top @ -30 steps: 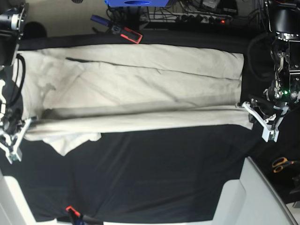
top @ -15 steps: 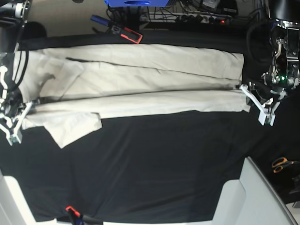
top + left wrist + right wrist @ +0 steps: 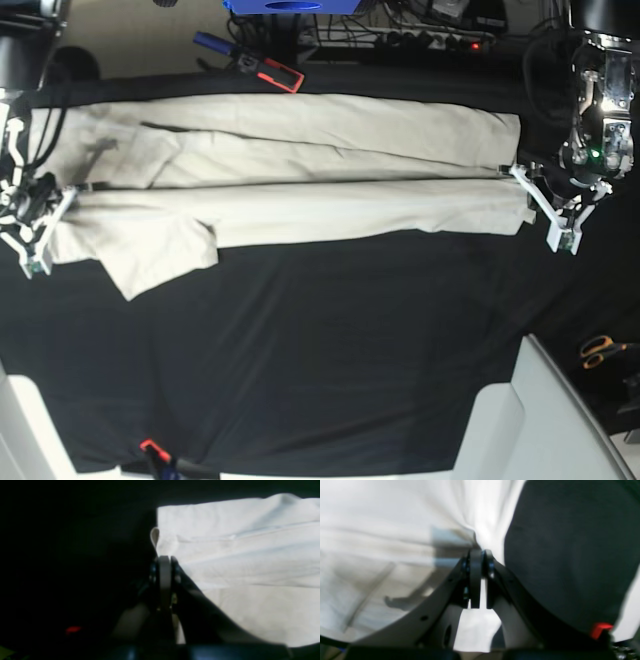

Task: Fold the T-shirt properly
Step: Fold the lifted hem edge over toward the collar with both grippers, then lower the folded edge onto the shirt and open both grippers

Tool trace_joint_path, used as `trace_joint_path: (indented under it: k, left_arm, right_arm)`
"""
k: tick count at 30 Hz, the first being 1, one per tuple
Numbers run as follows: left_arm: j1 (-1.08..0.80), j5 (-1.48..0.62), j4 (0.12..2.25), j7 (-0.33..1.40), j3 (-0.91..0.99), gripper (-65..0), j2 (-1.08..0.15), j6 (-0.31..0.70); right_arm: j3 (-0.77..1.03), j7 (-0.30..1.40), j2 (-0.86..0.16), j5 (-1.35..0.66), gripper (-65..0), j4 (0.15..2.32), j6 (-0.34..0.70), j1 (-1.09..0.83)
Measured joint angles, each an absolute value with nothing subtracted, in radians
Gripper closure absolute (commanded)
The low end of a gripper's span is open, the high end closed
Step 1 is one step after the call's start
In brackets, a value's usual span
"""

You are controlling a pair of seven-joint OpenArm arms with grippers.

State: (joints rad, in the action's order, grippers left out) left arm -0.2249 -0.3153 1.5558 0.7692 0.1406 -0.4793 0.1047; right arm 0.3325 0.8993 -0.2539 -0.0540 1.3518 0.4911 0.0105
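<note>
While no readable writing or label shows anywhere, the right gripper [image 3: 32, 222] at the base view's left edge is pinched on the T-shirt [image 3: 300, 170], a sleeve flap hanging just beside it. That cream shirt lies folded lengthwise across the far part of the black tablecloth [image 3: 330, 350]. At its other end, the left gripper [image 3: 540, 205] likewise pinches the hem.
</note>
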Motion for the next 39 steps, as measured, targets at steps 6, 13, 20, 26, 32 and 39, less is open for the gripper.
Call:
trace_joint_path:
  k: [6, 13, 20, 26, 32, 39]
  left_arm:
    - [-0.219, -0.246, 1.556, 0.768, 0.144, 0.0, -0.443, 0.106]
    - [-0.221, -0.242, 1.604, 0.768, 0.145, 0.0, -0.444, 0.106]
    - [-0.228, -0.236, 1.645, 0.772, 0.145, 0.0, -0.446, 0.105]
    - [-0.268, -0.236, 1.644, 0.776, 0.145, 0.0, -0.446, 0.106]
    - [-0.261, -0.236, 1.643, 0.775, 0.144, 0.0, -0.447, 0.105]
    - [-0.291, -0.235, 1.642, 0.776, 0.142, 0.0, -0.447, 0.105]
  right_arm:
    - [0.358, 0.902, -0.249, -0.052, 0.0, 1.36, 0.491, 0.0]
    - [0.367, 0.906, -0.246, -0.05, 0.0, 1.371, 0.49, -0.038]
    - [0.367, 0.943, -0.246, -0.051, 0.0, 1.421, 0.491, -0.056]
    - [0.367, 0.944, -0.246, -0.052, 0.0, 1.421, 0.491, -0.061]
    - [0.367, 0.942, -0.246, -0.051, 0.0, 1.42, 0.491, -0.074]
    - [0.367, 0.939, -0.246, -0.051, 0.0, 1.42, 0.491, -0.07]
